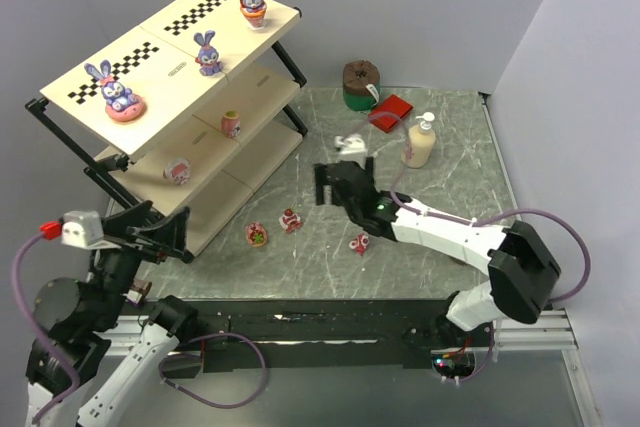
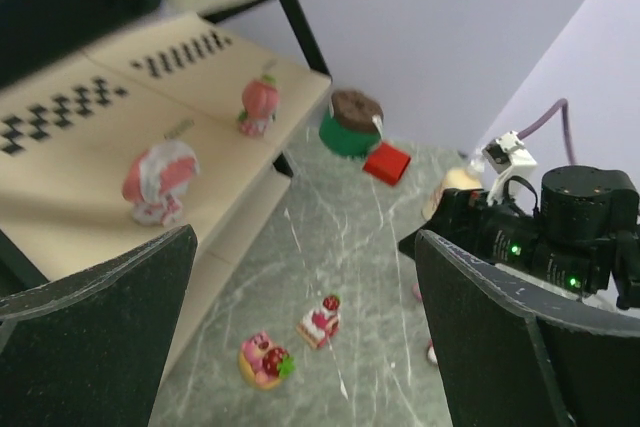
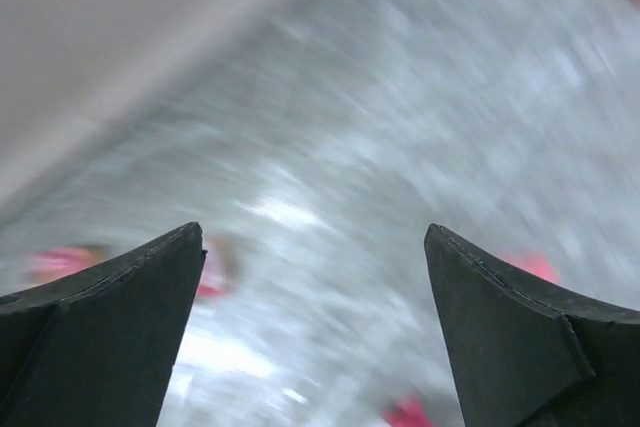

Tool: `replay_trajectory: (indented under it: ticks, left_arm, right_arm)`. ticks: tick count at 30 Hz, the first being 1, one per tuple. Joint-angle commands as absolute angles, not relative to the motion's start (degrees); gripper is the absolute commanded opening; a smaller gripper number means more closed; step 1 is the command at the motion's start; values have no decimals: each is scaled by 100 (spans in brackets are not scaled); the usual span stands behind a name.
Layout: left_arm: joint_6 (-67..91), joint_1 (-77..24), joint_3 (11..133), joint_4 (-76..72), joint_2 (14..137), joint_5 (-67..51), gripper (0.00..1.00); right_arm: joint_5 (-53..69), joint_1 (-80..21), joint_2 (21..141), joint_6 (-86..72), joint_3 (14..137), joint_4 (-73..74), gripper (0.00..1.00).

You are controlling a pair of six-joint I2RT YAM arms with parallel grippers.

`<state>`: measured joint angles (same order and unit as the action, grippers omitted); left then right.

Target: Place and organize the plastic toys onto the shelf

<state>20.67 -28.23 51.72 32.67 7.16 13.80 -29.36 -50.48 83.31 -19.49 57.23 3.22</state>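
No text can be read anywhere; a small dark mark [image 1: 172, 69] on the shelf [image 1: 185, 89] top board is illegible

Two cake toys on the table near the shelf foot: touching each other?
Apart. The left wrist view shows a strip of bare tabletop between the strawberry cake slice and the round tart; the top external view shows the same gap.

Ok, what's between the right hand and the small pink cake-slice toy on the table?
Nothing: the top view shows only bare grey marble tabletop between the open right hand and the pink cake-slice toy.
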Motion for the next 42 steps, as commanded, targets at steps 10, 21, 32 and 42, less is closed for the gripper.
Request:
replay_trajectory:
  ticks: [10, 21, 32, 42]
  left_arm:
    - [2303, -2830, 4975, 3322, 624, 1187, 97]
    - [2329, -2830, 4966, 3217, 685, 1178, 96]
    - [2197, -2830, 5115, 3094, 853, 1178, 96]
    - [2180, -2830, 5089, 3067, 853, 1248, 96]
  right_arm:
    - [-3630, -4272, 7270, -4447, 3667, 1126, 84]
    - [-3797, -4043, 7426, -4834, 3375, 941, 46]
    - [-3358, -3858, 8867, -4553, 4174, 563, 42]
    - [-2954, -3788, 9623, -4307, 4877, 440, 44]
